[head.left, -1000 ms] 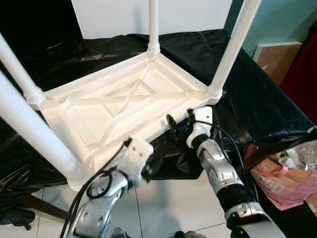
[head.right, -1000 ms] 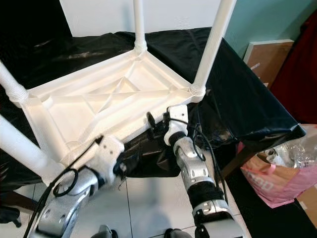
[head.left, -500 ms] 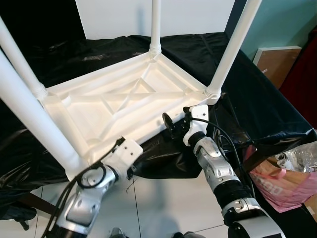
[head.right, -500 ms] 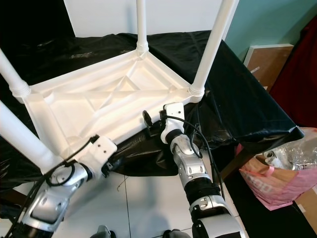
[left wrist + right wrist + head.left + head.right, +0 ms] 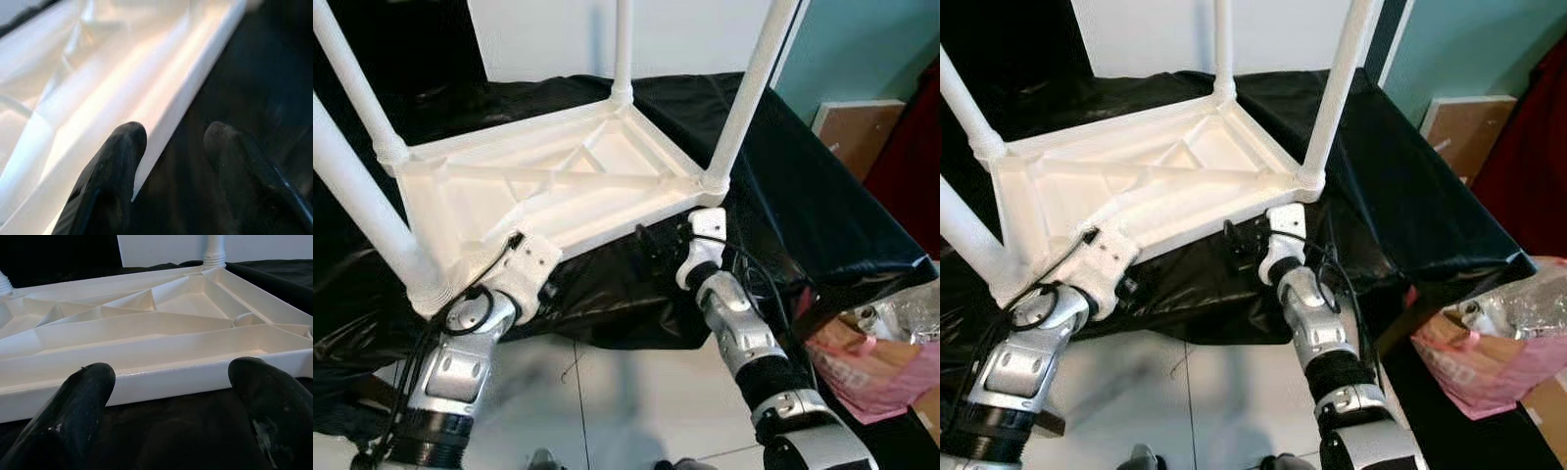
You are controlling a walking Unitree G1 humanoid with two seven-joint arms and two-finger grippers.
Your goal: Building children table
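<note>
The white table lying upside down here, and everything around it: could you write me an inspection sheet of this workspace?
Surface: black cloth covers the work table, hanging over its near edge.
Job's things: white children's table lies upside down, four legs standing up from its corners.
Clutter: nothing seen on the cloth.
Grippers: left gripper open, fingers astride the table's near rim; right gripper open, facing the rim, apart from it.
Cables: black cables loop along both wrists.
Surroundings: pink bag on the floor to the right, brown board against the teal wall, tiled floor.
</note>
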